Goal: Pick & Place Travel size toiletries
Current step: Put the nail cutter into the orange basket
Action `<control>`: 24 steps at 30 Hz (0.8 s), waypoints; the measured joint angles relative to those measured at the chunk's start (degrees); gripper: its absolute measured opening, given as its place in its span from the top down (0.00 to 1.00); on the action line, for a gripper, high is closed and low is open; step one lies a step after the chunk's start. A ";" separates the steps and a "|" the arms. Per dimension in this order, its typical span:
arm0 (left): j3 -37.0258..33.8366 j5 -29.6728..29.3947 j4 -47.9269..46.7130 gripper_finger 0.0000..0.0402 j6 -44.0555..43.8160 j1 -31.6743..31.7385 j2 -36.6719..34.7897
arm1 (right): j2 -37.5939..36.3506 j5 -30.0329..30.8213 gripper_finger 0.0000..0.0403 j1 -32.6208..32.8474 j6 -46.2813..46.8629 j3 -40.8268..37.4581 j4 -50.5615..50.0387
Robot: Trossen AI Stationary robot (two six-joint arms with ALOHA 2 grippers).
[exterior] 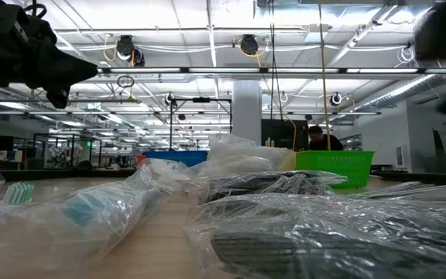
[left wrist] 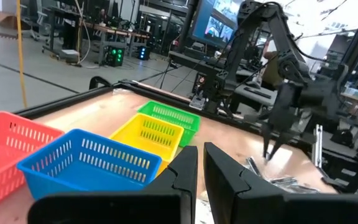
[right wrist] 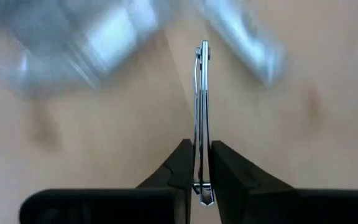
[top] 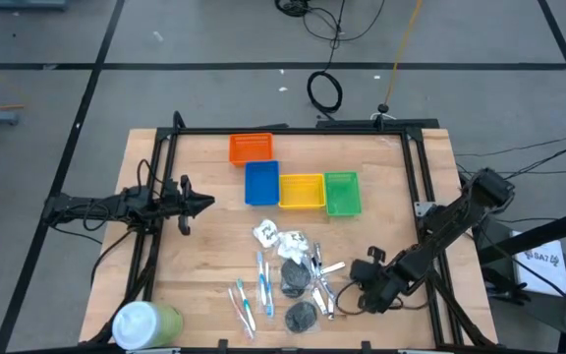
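The toiletries lie in a heap on the near middle of the table: thin toothbrushes [top: 263, 287], dark round discs [top: 300, 315], white wrinkly packets [top: 268, 234] and silvery sticks [top: 330, 268], all wrapped in clear plastic [exterior: 269, 186]. My right gripper [top: 358, 287] hovers at the heap's right side, shut on one silvery stick [right wrist: 201, 106]. It also shows in the left wrist view, where the right gripper [left wrist: 270, 148] points down above the sticks. My left gripper [top: 204, 204] waits shut over the table's left side, left of the trays. My right gripper pinches a silvery stick between its two fingers at the stick's near end [right wrist: 201, 177]. The stick runs along the fingers and sticks out well past their tips, thin edge toward the camera. Its free end [right wrist: 202, 46] stands over the wood, with blurred packets behind it.
Four small trays stand on the far half of the table: orange [top: 251, 147], blue [top: 261, 183], yellow [top: 302, 191] and green [top: 342, 193]. A large green cylinder with a white cap [top: 145, 323] lies at the near left corner. Black frame rails [top: 416, 187] border the table.
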 joint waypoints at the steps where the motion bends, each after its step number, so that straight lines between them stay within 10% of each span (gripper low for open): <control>1: 0.00 0.00 -0.07 0.94 0.03 0.01 -0.01 | -2.16 1.96 0.93 0.00 0.01 0.24 -0.59; 14: 0.02 -10.05 2.13 0.93 -1.26 0.02 2.04 | -15.81 32.60 0.93 -7.14 -27.85 -2.78 4.86; 19: 0.02 -8.24 10.48 0.76 -3.04 0.02 8.93 | -15.97 30.01 0.93 -18.50 -44.82 -9.50 23.81; 24: 0.02 -9.15 23.38 0.49 0.07 0.02 19.34 | -15.68 12.75 0.93 -31.38 -59.78 -17.62 56.44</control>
